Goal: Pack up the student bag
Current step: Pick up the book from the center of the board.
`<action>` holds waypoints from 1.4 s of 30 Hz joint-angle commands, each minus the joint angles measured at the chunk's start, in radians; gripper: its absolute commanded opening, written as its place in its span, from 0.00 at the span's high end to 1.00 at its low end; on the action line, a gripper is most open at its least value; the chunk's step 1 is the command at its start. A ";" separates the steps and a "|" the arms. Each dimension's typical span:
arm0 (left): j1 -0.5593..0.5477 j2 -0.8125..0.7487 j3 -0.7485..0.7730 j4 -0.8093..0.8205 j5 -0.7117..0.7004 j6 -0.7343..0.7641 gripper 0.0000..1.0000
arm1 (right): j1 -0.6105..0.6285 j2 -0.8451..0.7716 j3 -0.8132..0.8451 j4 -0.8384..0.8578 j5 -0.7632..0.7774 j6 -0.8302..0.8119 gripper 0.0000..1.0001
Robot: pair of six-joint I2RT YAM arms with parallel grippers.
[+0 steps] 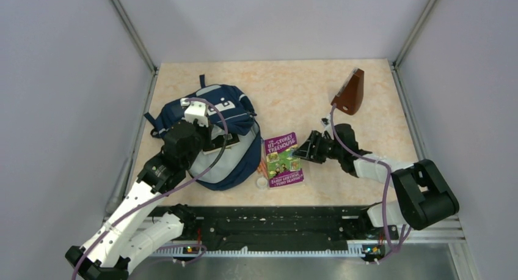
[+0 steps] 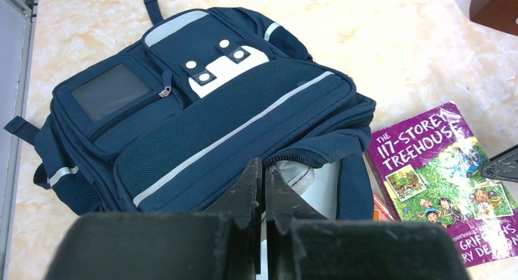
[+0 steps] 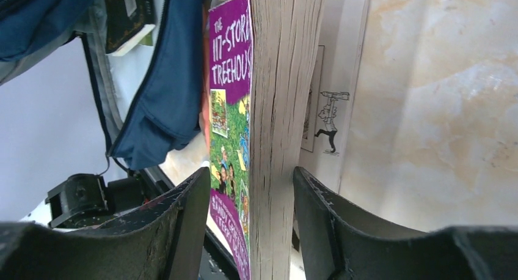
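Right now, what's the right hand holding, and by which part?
Nothing yet: the right hand is still closing on the purple book at the fore edge.

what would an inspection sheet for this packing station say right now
surface: marbled beige tabletop
job's things: student bag lying open-mouthed, dark book inside; purple book beside it on the tabletop
clutter: brown wedge far right; small orange items between bag and purple book
hands: left hand shut at the bag's mouth; right hand straddles the purple book's page edge, not gripping yet
cables: purple cable along each arm, the left one arcing over the bag
surroundings: grey walls on three sides; black rail at the near edge
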 commanded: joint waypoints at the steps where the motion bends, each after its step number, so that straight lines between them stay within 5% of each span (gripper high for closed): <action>1: -0.005 -0.011 0.012 0.108 0.010 -0.022 1.00 | 0.039 -0.016 0.028 0.150 -0.075 0.078 0.49; 24: -0.005 -0.011 0.012 0.108 0.011 -0.023 1.00 | 0.142 0.255 0.085 0.267 -0.025 0.063 0.58; 32: -0.005 -0.006 0.012 0.109 0.010 -0.023 1.00 | 0.158 0.272 0.082 0.364 -0.054 0.123 0.82; 35: -0.004 -0.005 0.012 0.109 0.012 -0.023 1.00 | 0.174 0.260 0.092 0.353 -0.049 0.118 1.00; 42: -0.004 -0.011 0.012 0.108 0.006 -0.022 1.00 | 0.177 0.102 0.063 0.309 0.079 0.098 1.00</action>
